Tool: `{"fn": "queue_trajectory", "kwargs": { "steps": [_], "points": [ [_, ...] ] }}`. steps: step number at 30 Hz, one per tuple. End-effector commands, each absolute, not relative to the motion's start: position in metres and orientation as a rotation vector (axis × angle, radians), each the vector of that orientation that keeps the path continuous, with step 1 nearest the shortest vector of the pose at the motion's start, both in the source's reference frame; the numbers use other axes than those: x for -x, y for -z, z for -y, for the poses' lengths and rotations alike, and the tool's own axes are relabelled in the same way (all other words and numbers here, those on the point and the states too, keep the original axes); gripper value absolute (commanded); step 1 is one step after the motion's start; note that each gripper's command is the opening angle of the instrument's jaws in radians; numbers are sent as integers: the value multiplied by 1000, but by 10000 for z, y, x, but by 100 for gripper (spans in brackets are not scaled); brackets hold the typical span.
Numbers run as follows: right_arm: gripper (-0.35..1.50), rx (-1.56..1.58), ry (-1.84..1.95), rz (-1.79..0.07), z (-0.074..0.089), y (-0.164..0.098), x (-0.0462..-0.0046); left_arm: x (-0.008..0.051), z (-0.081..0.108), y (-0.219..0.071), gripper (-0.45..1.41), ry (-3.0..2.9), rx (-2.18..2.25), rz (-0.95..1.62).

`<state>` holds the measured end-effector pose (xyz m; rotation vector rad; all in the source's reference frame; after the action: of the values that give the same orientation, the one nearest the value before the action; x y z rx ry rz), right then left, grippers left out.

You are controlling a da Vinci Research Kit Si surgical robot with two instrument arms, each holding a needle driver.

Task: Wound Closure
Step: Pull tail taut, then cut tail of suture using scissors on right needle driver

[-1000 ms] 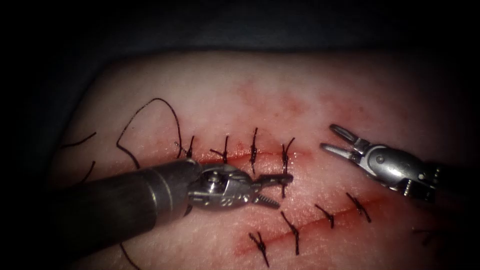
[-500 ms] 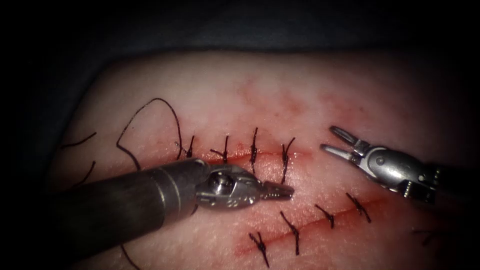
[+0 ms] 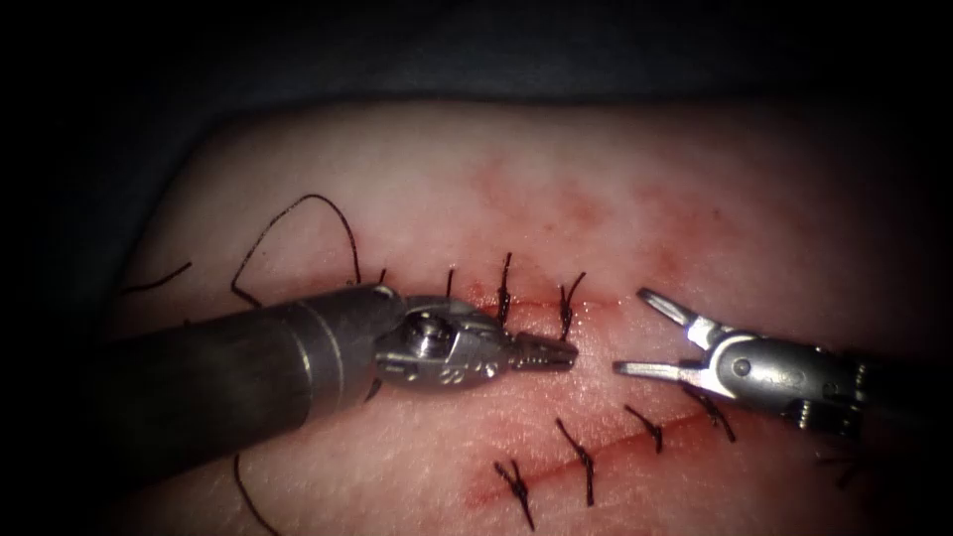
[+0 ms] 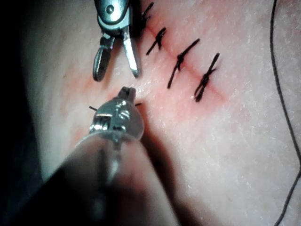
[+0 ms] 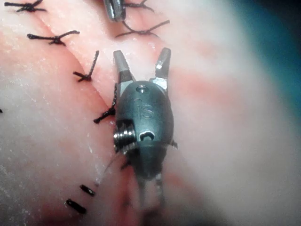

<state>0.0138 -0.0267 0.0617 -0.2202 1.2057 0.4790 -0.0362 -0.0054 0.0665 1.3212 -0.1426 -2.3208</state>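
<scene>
Endoscope view: both tools stood over the tissue (image 3: 556, 179), between its two stitched cuts, and I saw no needle in either of them.
My left tool (image 3: 556, 351) had its jaws closed and held the lower thread end of the upper cut's rightmost stitch, its tip just under the upper cut (image 3: 596, 304). My right tool (image 3: 643, 333) had its jaws wide apart and empty, facing the left one, near it. Loose thread (image 3: 298, 213) lay on the tissue at the left.

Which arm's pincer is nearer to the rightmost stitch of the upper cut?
Left. The left pincer, shut, lies just below that stitch; the right pincer, open, is farther to its right.
</scene>
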Motion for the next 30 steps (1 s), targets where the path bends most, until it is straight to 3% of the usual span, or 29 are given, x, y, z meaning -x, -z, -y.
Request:
{"fn": "queue_trajectory", "kwargs": {
  "steps": [1,20,26,30],
  "points": [
    [96,235,-467,-1208,262,-619,-156,368,48,-665,-45,2315,-1320,151],
    [88,352,-360,-1239,252,-619,-204,366,53,-649,-45,2307,-1331,142],
    [71,412,-258,-1263,246,-620,-221,365,55,-649,-45,2298,-1332,146],
    [76,459,-186,-1271,240,-622,-229,364,57,-648,-45,2295,-1333,131]
  ]
}}
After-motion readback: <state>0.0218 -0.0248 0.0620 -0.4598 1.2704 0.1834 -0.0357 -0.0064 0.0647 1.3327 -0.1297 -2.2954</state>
